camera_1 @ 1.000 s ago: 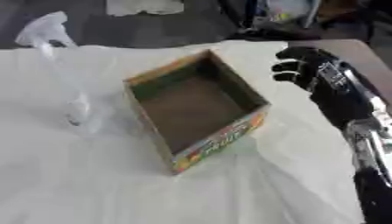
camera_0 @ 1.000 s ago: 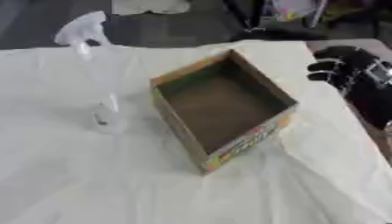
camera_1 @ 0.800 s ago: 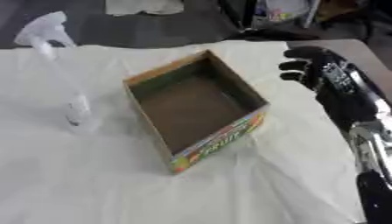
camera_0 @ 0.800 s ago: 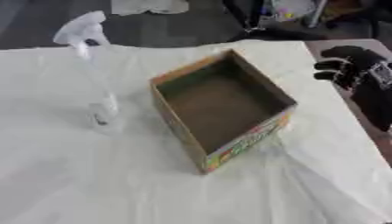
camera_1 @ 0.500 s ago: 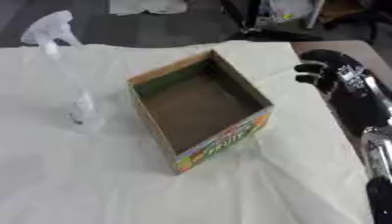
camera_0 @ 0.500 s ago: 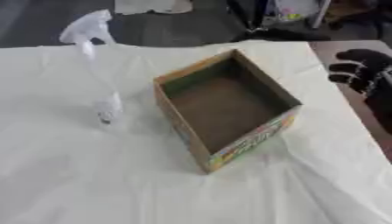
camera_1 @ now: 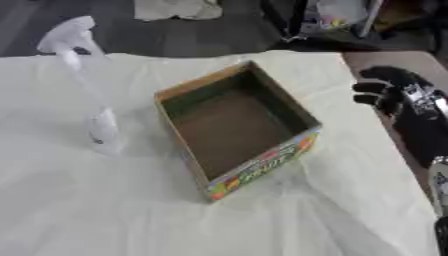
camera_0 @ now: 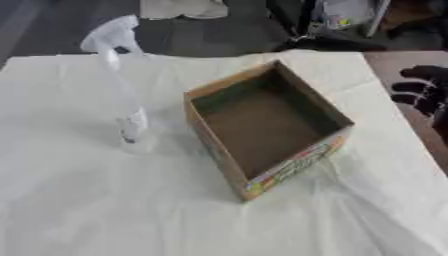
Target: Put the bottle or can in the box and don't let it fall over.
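A clear spray bottle [camera_0: 129, 117] with a white trigger head stands upright on the white cloth, left of the box and apart from it. The open cardboard box [camera_0: 294, 164], with a colourful print on its front wall, sits in the middle, turned at an angle, and nothing lies inside it. My black right hand [camera_1: 398, 92] hovers at the right edge over the brown tabletop, well clear of the box, its relaxed fingers pointing left and holding nothing. My left hand shows in neither view.
A wrinkled white cloth [camera_0: 105, 200] covers most of the table. A bare brown strip of tabletop [camera_1: 378, 61] runs along the right side. Beyond the far edge lie a pale rag [camera_0: 179, 7] and dark clutter [camera_0: 341, 20] on the floor.
My right hand has drawn back to the right, away from the box and towards the table's right edge. Bottle and box have stayed where they were.
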`<action>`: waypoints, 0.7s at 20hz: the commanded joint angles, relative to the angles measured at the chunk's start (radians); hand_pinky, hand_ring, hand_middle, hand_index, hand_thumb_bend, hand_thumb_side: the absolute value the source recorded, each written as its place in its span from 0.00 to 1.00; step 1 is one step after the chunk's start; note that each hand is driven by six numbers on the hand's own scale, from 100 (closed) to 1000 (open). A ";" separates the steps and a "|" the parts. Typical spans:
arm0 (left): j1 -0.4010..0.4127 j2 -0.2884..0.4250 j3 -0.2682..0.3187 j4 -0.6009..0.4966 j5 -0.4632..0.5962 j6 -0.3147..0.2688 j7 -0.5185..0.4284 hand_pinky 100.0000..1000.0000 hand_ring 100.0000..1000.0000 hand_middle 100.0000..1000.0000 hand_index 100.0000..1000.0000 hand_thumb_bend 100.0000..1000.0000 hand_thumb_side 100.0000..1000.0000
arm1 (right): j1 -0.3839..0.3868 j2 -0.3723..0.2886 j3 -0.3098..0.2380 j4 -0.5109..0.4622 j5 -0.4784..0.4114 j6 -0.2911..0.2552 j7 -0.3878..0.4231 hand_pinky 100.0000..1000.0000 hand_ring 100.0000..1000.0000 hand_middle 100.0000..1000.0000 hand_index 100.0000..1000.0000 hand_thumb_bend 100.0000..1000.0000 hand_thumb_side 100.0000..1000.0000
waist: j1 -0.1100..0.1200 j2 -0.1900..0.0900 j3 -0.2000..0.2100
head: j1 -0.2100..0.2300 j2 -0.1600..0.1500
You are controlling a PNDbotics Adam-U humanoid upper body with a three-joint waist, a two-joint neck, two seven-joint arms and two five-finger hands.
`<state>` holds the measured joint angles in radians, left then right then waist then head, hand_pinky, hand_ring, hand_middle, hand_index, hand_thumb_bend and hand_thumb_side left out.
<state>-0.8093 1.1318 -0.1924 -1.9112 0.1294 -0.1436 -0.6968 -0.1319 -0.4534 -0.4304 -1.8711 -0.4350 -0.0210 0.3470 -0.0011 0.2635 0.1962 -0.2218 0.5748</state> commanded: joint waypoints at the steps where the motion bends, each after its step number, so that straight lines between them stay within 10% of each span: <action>1: -0.054 -0.013 -0.016 0.049 -0.011 0.002 -0.006 0.85 0.94 0.78 0.88 0.00 0.44 | -0.010 -0.020 -0.005 -0.007 0.006 0.004 0.002 0.77 0.75 0.76 0.75 0.00 0.61 | 0.004 -0.018 -0.003 | 0.003 -0.019; 14: -0.241 -0.158 -0.081 0.246 -0.038 0.000 -0.042 0.85 0.96 0.78 0.89 0.00 0.52 | -0.016 -0.016 0.006 0.000 0.014 0.010 0.022 0.77 0.75 0.76 0.75 0.00 0.62 | 0.004 -0.016 -0.014 | 0.014 -0.051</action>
<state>-1.0285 0.9678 -0.2765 -1.6803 0.0949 -0.1433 -0.7332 -0.1398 -0.4529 -0.4229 -1.8643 -0.4246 -0.0093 0.3636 0.0030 0.2635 0.1829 -0.2122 0.5405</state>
